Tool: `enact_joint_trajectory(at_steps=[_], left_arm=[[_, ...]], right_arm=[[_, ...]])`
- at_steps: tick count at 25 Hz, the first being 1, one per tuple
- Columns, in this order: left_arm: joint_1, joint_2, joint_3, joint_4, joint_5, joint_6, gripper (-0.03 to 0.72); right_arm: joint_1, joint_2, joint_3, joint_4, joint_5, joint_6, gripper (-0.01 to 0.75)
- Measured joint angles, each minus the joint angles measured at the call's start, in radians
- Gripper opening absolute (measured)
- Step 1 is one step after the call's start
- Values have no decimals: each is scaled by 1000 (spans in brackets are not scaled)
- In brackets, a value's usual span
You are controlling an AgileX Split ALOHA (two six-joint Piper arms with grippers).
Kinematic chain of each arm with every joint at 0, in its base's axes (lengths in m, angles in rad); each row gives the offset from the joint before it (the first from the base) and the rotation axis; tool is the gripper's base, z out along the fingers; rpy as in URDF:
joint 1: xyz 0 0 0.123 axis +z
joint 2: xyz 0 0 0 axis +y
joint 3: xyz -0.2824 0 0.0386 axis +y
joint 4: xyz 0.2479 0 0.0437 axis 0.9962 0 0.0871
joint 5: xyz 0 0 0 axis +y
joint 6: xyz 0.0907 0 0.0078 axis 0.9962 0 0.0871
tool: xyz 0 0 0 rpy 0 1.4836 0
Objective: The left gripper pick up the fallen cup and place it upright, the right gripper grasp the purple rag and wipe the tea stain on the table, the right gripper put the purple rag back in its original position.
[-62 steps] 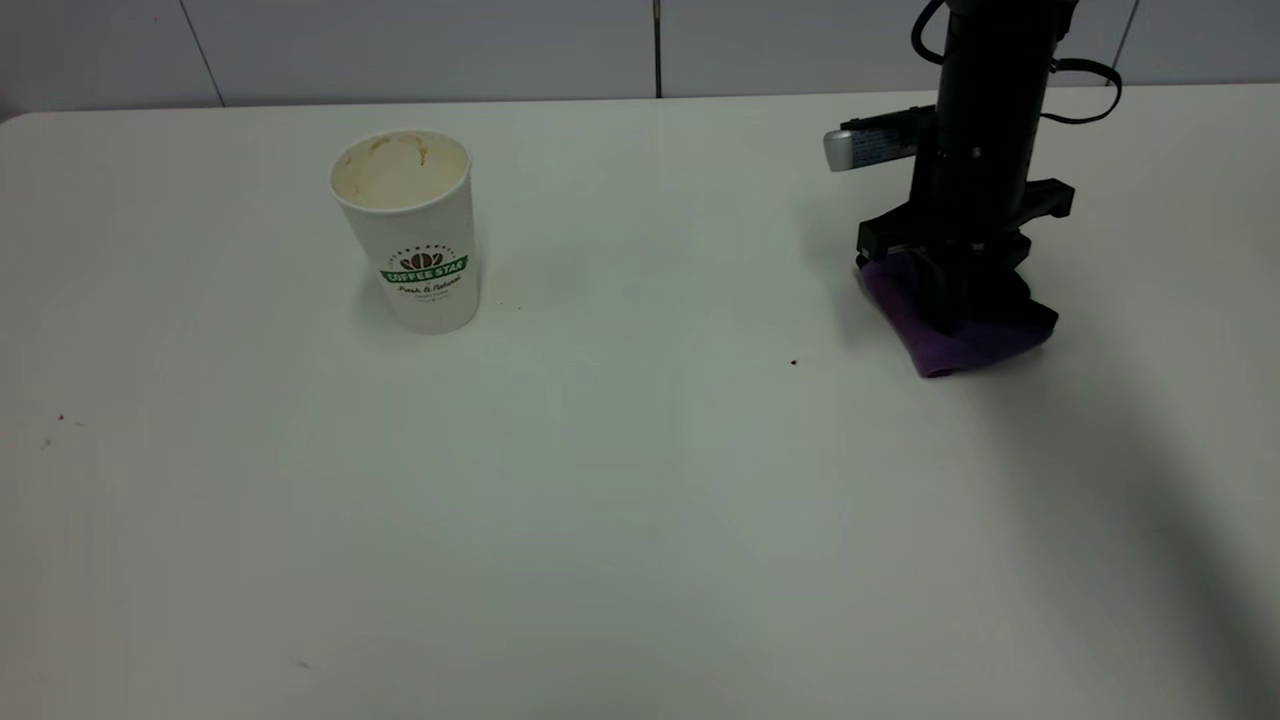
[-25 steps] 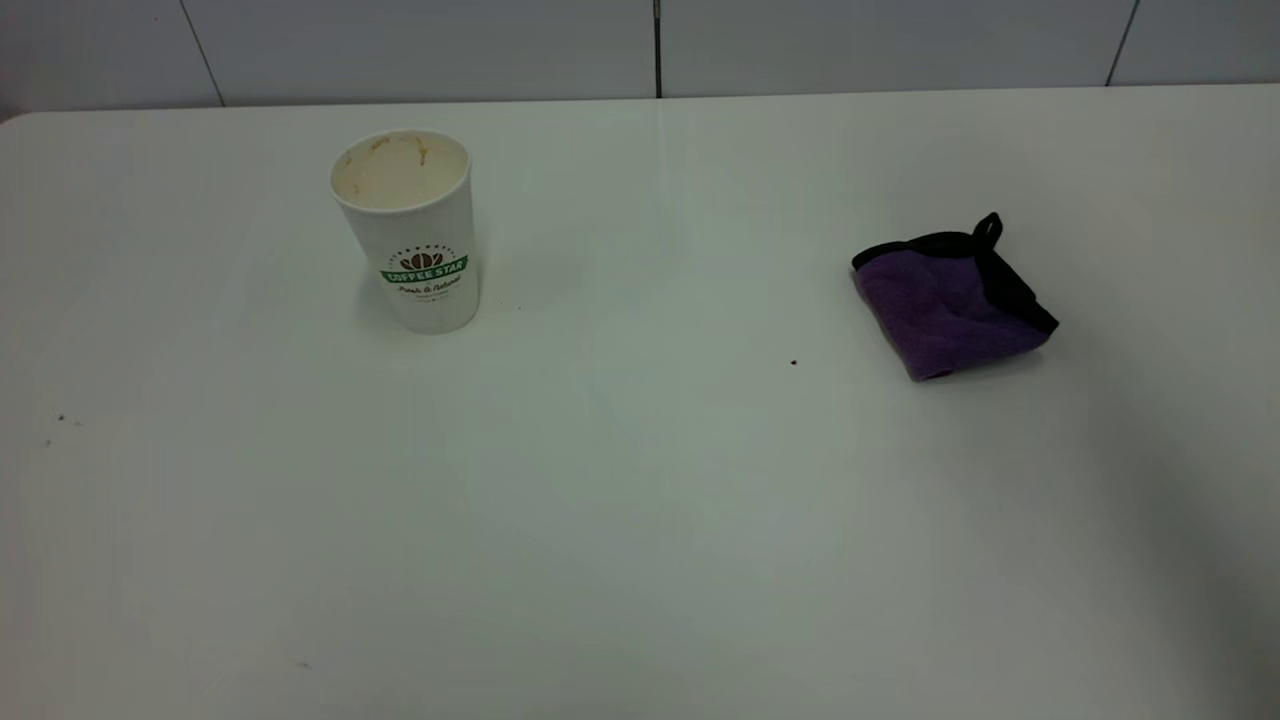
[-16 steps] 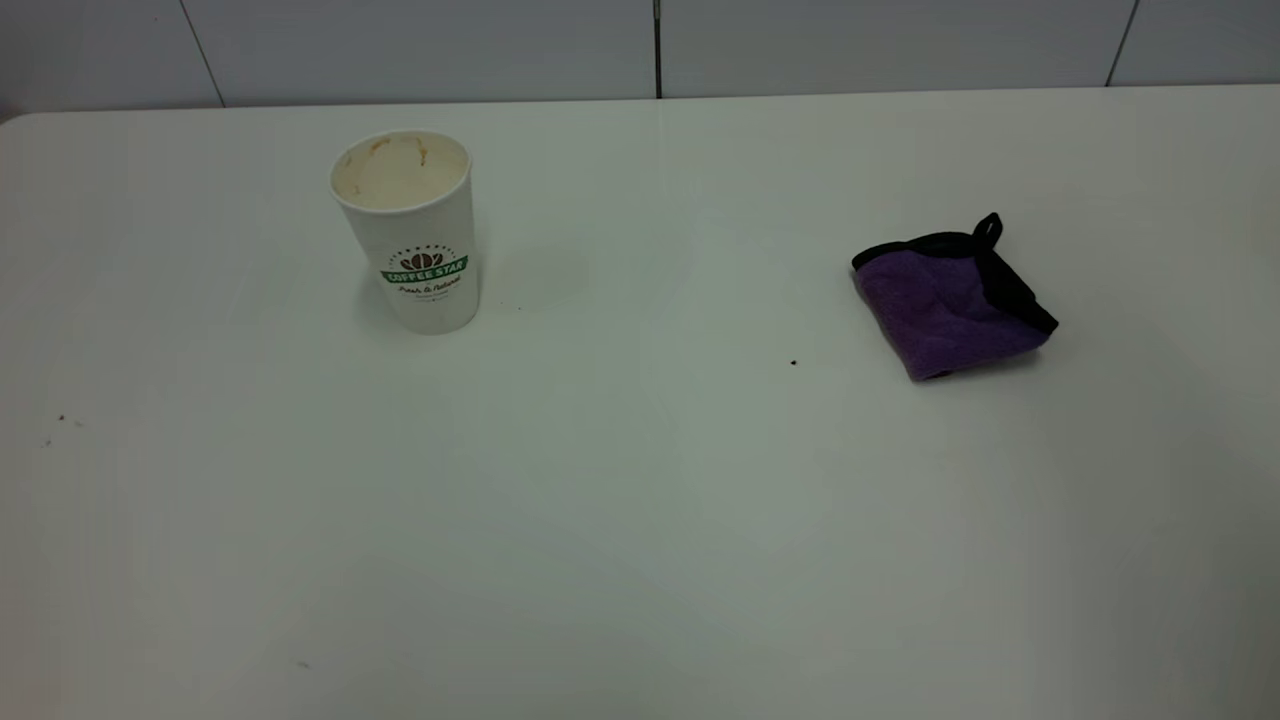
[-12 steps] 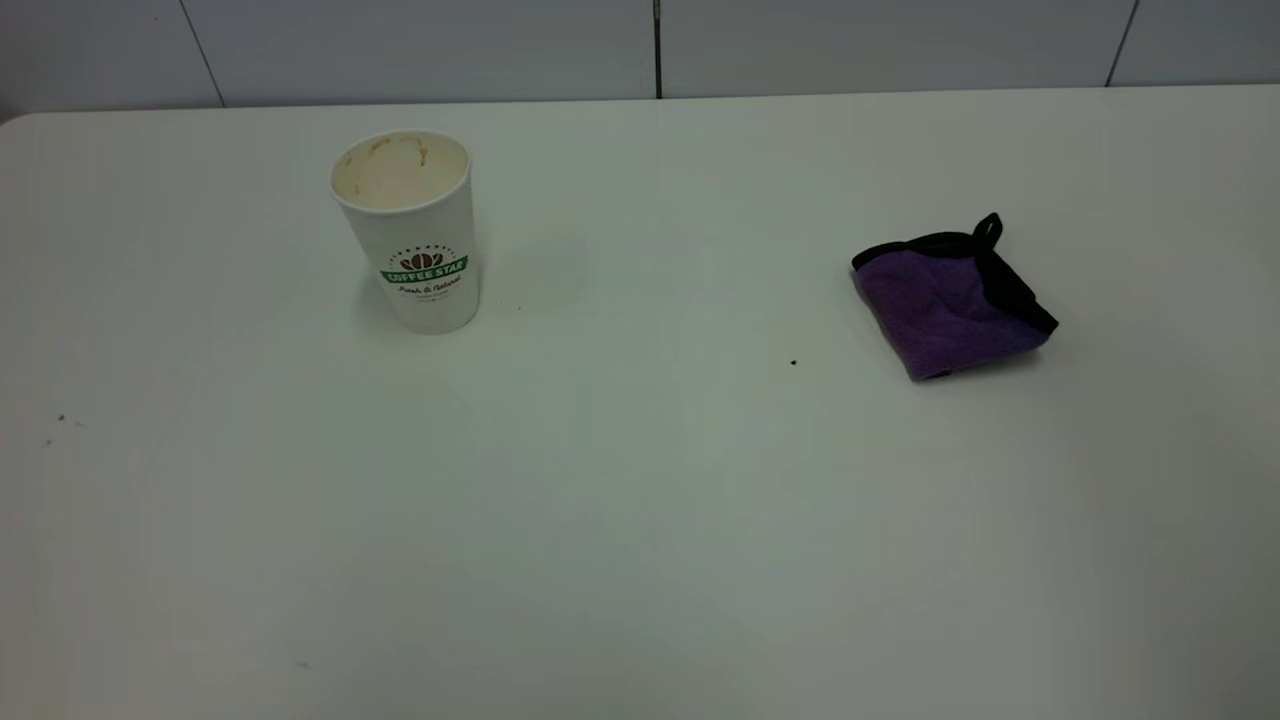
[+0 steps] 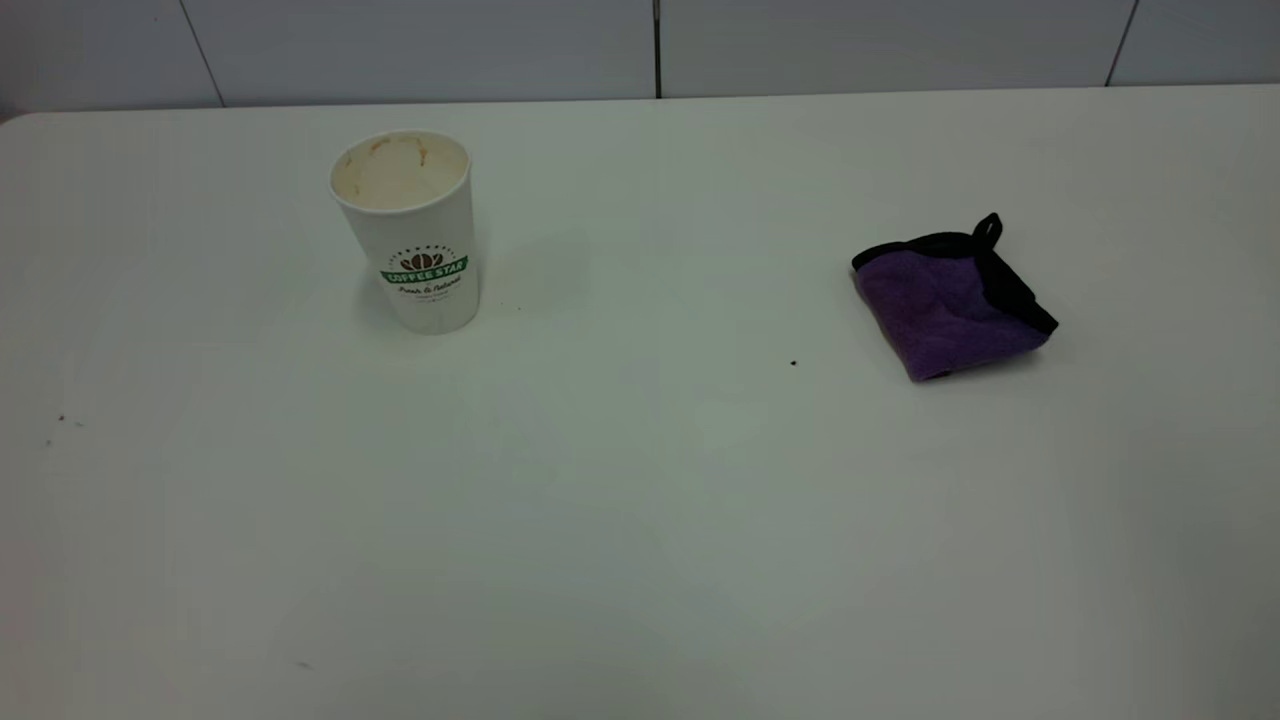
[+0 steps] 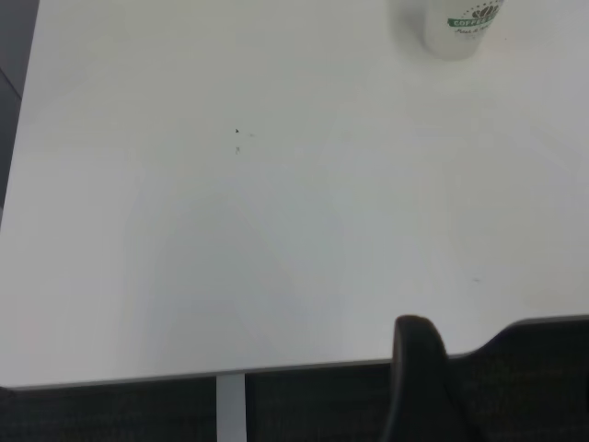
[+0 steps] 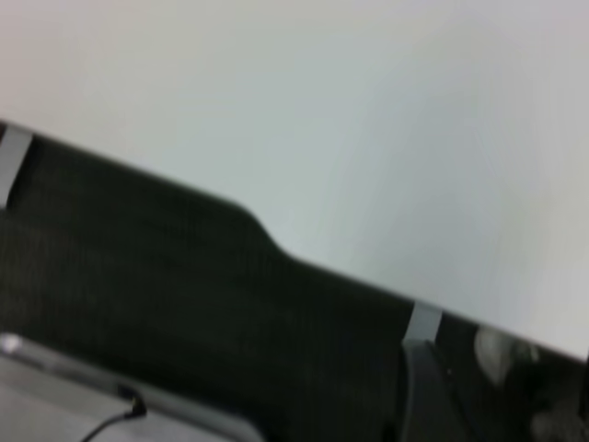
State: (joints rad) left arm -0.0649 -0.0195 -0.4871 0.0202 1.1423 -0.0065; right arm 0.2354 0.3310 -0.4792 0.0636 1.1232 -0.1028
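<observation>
cup (image 5: 410,230): upright on the table (image 5: 640,520), around 10 o'clock from table centre, mouth up, tan stain inside, logo facing the camera. Nothing touching it. Uprighting step reads as done.
cup, left wrist view (image 6: 460,28): only its lower part shows, far off across the tabletop; consistent with the left arm being pulled well back.
tea stain: no brown puddle visible anywhere on the tabletop. Wipe step looks complete, as far as the exterior view shows.
purple rag (image 5: 945,305): lying folded around 2 o'clock from table centre, well apart from the cup, black edging and loop on its far side. Free of any gripper. Judging by this, the put-back step is done too; I can't confirm it's the exact original spot.
leftovers: one black speck (image 5: 793,363) just at 8 o'clock of the rag, a tiny brown droplet (image 5: 518,308) beside the cup base, a few faint specks (image 5: 60,420) near the 9 o'clock edge. None is the puddle.
left gripper: not in the exterior view; its wrist view shows only a dark part at the frame edge, but the fingers are apart.
right gripper: also out of the exterior view; wrist view shows table edge and dark floor, fingers part open.
remaining: nothing obvious; all three steps look finished, arms apparently parked off the table.
</observation>
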Motion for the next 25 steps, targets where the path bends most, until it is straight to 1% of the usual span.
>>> enact_joint_trajectory(at_steps=[5,16,19,23,25], left_arm=[[0,0,0,0,0,0,458],[0,0,0,0,0,0,458],[0,0,0,0,0,0,458],[0,0,0,0,0,0,458],[0,0,0,0,0,0,458]], right_arm=[[0,-89,0,0,-5,1,429],[-8,-124,0,0,-6,3,429],[-81,-171,0,4,-6,4,429],[-203,-276,0,6,-5,4,429],[-239,-330,0,6,-3,4,429]])
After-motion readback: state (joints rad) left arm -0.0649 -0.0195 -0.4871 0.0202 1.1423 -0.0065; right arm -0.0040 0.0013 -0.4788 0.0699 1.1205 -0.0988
